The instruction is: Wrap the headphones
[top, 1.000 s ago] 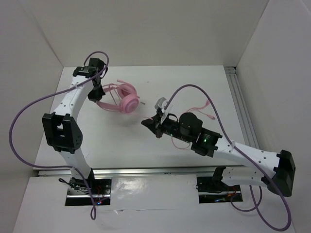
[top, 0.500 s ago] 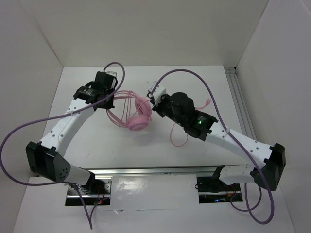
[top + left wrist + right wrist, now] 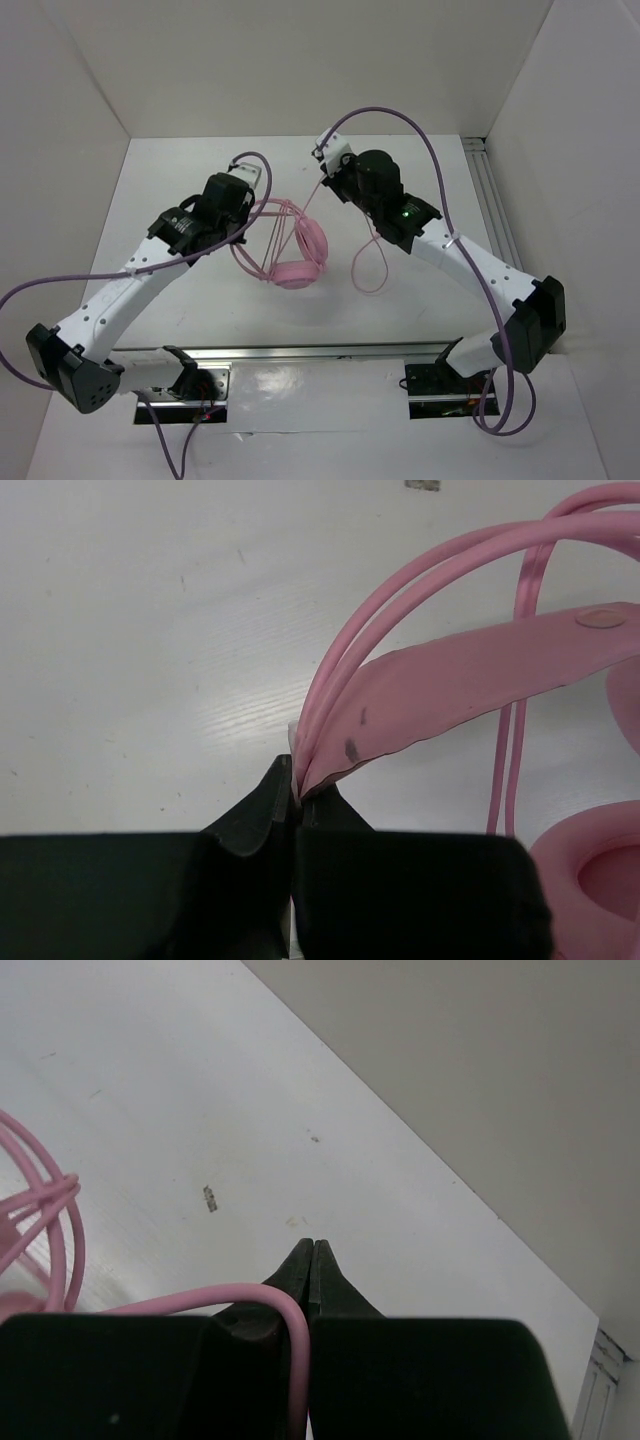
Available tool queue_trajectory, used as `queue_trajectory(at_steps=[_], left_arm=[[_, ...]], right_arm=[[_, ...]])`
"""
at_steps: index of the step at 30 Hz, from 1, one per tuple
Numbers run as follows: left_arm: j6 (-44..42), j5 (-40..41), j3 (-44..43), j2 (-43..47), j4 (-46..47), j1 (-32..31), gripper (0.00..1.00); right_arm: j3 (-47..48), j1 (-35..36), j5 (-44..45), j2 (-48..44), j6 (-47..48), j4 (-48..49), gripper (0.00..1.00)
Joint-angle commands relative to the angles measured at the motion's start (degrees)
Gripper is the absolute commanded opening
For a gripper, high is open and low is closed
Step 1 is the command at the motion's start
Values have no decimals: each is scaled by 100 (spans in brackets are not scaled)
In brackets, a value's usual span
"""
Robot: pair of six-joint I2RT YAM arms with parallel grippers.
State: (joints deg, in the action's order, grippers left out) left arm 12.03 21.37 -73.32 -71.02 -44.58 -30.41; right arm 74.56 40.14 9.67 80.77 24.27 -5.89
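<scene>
- Near edge of the white table (image 3: 330, 318): a metal rail (image 3: 320, 350) carrying both arm bases, left and right.
- Just beyond, mid-table: pink headphones (image 3: 297, 262), two round ear cups (image 3: 293, 273) close together, the nearer one mostly edge-on to the overhead camera. Resting on the surface or hanging just clear of it, impossible to say.
- Right of the ear cups: a slack loop of thin pink cable (image 3: 353, 272), hanging below the right arm.
- Left of centre: left gripper (image 3: 247, 213) reaching in from the left, clenched on the headband (image 3: 265, 212). Seen from the wrist, black fingertips (image 3: 262, 805) squeezed tight on the end of the flat pink strap and the thin double band, with one ear cup at lower right.
- Farther back, right of centre: right gripper (image 3: 325, 183) pointing toward the far left, jaws pressed fully together. Seen from its wrist, cable draped over one finger and running down beside the seam; pinched there or merely lying across, not clear.
- From that gripper, a straight run of cable slanting down to the ear cups.
- Overhead, thick purple arm cables (image 3: 400, 115) arching above both wrists.
- Farthest back: plain white walls (image 3: 320, 70) closing in the table on three sides.
</scene>
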Motion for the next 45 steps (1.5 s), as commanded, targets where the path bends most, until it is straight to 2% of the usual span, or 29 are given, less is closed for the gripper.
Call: queue_trajectory(at_steps=[1,9,11,17,21,23,26,29,30,35,40,45], left_arm=[[-157,-27,-86,378,-191,-482,0],[-211,-55,-613,537,-990,-1291,0],[-149,244,-797,537,-1141,-1344,0],[290,253,-1788,774,-1342,-1344,0],[405,-113,-2467,722,-1545,-1344,0],[467,-212,-2678,722,-1545,-1344,0],[659,-370,-2784,722,-1545,-1344,0],[843,-431,-2925,801,-1370,-1344,0],[845,-362,-3012,879,-1248,-1344,0],[1380,244,-3601,941,-1194,-1344,0],[1907,1000,-4093,941,-1141,-1344,0],[1962,2169,-4348,503,-966,-1344,0]], right_arm=[[269,-269,-332,-27,69,948,0],[646,-613,-975,518,-274,1002,0],[560,-674,-1116,580,-396,1054,0],[68,-999,-2143,781,-1064,1309,1],[-214,-1052,-2871,1063,-1862,1967,3],[-214,-1052,-3347,1386,-2144,2205,11],[-214,-1052,-4270,1913,-2891,2881,20],[-451,-1052,-4895,2284,-3708,4005,21],[-652,-1052,-5052,2511,-3911,4643,22],[-1005,-1052,-5493,3303,-5070,6183,22],[-1224,-815,-5564,4076,-5407,6846,23],[-2111,-657,-5433,4201,-5635,7689,22]])
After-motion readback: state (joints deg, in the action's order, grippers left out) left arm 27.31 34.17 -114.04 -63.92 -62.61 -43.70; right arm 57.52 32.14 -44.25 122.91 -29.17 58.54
